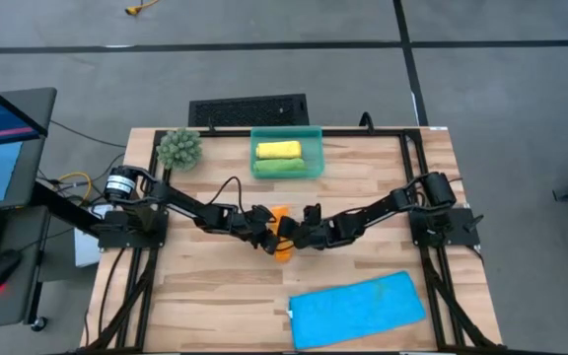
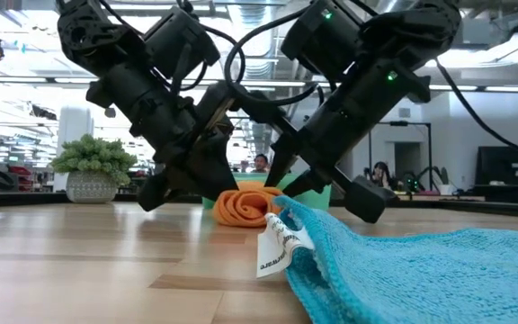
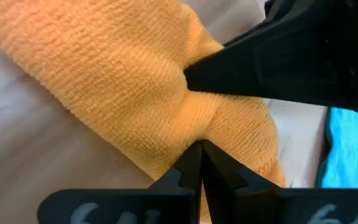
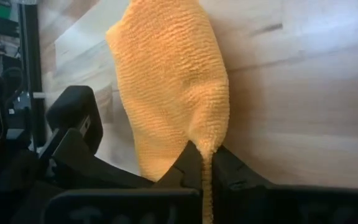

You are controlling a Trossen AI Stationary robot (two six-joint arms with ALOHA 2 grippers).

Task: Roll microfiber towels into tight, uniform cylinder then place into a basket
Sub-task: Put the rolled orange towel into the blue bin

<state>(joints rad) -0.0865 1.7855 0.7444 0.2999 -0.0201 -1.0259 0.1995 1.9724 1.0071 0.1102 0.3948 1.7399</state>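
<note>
Table centre: left gripper (image 1: 264, 237) and right gripper (image 1: 302, 235), each pinched closed on the rolled orange towel (image 1: 282, 234). White label (image 2: 275, 245) on the blue towel (image 1: 357, 309), print unreadable. Yellow towel (image 1: 276, 149) and green towel (image 1: 278, 167) in the basket (image 1: 286, 132).

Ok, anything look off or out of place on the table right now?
Nothing damaged or spilled. The orange towel is a loose, uneven roll at mid-table, pinched by both the left gripper and right gripper. The blue towel lies flat and slightly skewed at the near edge.
</note>
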